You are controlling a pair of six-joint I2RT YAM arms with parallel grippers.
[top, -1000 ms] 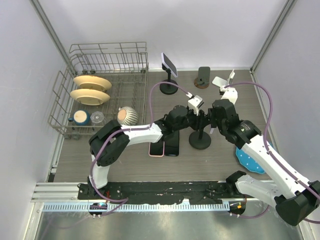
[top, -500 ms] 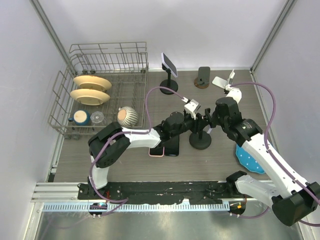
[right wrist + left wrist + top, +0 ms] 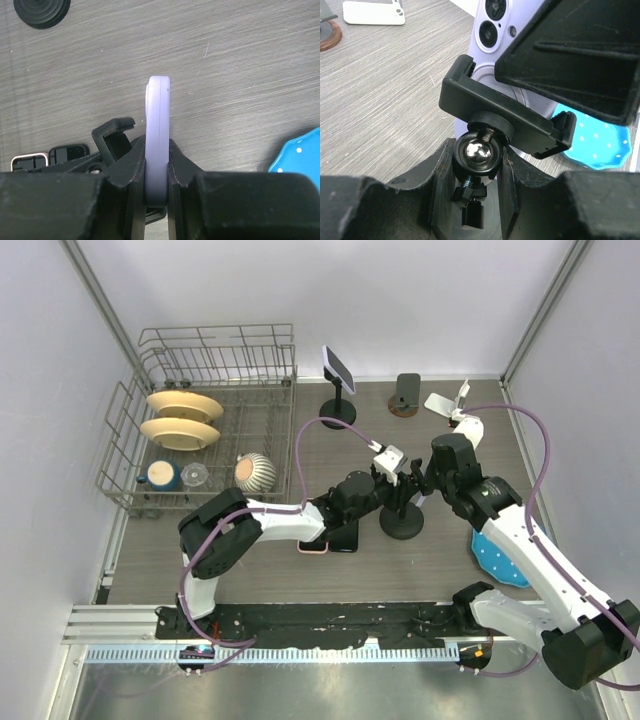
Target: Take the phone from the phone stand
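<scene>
The lavender phone is just out of the black clamp of the phone stand, whose round base rests on the table. My left gripper is shut on the stand's ball joint just under the clamp; it also shows in the top view. My right gripper is shut on the phone, seen edge-on between its fingers, with the clamp's arm beside it. In the top view the right gripper reaches the phone from the right.
Two phones lie flat just left of the stand's base. A blue dotted plate lies at the right. A dish rack with plates stands at the back left. Another phone on a stand, a brown stand and a white holder stand at the back.
My left gripper has shifted slightly right and nearer along the stand. The phone and clamp have tilted a little. My right gripper keeps its hold on the phone.
</scene>
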